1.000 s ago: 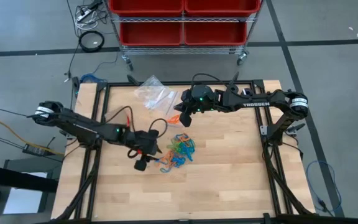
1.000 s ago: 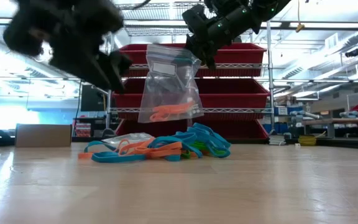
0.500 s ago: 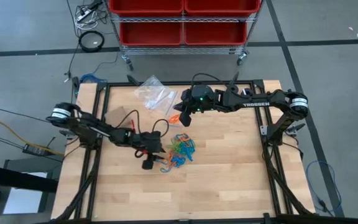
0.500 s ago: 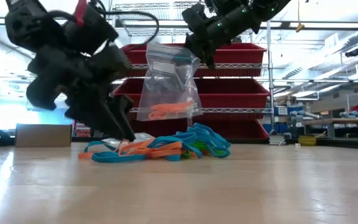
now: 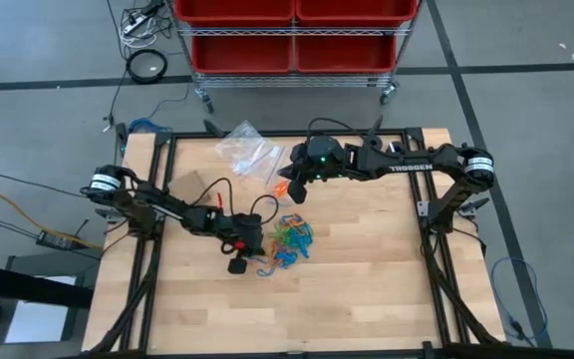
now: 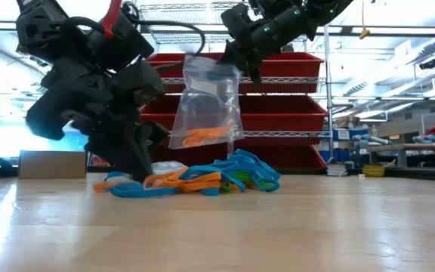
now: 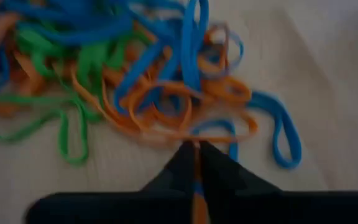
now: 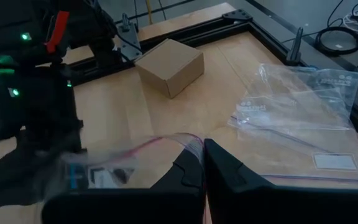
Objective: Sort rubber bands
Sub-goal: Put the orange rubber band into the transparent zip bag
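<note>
Pinching orange band (image 7: pixel 194 205), wrist-view only

Pale wooden tabletop (image 5: pixel 367 269) with a black metal frame around its edge. Up at eleven o'clock on it, a loose heap of empty clear plastic zip bags (image 5: pixel 246 150). One more clear plastic bag (image 6: pixel 205 106) hangs in the air above the middle, orange loops inside it. Over at nine o'clock sits a small brown cardboard box (image 8: pixel 169 66). Beyond twelve o'clock, a wire rack carrying red plastic bins (image 5: pixel 292 35) stands on the grey floor.
</note>
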